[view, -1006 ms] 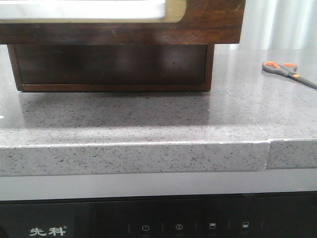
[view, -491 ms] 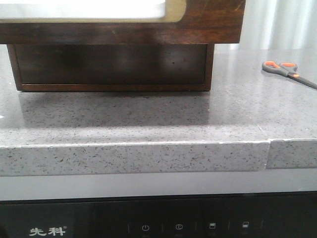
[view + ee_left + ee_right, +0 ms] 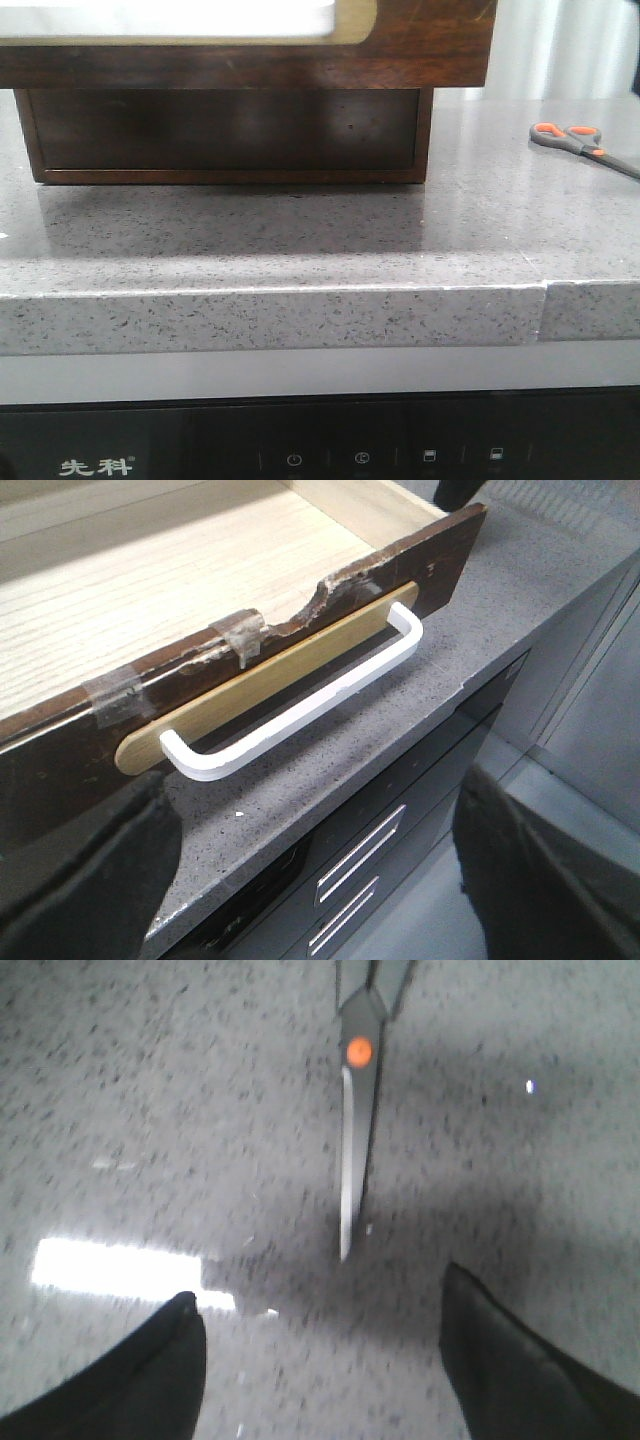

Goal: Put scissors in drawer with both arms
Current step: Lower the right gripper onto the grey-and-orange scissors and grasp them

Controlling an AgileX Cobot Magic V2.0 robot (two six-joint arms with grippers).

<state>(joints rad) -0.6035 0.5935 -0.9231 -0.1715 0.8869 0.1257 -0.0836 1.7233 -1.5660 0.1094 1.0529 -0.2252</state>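
The scissors [image 3: 580, 142] lie flat on the grey counter at the far right, with grey handles and orange-lined loops. In the right wrist view their dark blade [image 3: 355, 1140] and orange pivot point toward my right gripper [image 3: 320, 1350], which is open and empty just above the counter, short of the blade tip. The drawer [image 3: 420, 45] is pulled out of the wooden box [image 3: 225, 135]. In the left wrist view its dark, chipped front [image 3: 60, 770] carries a white handle [image 3: 300, 710], and its pale inside shows nothing in it. My left gripper [image 3: 320, 880] is open and empty, in front of the handle and apart from it.
The counter's front edge [image 3: 270, 315] has a seam at the right. Below it is a black appliance panel [image 3: 320, 450] with touch buttons. Grey cabinet drawers [image 3: 360, 870] show under the counter in the left wrist view. Tape patches [image 3: 240, 635] sit on the drawer's top edge.
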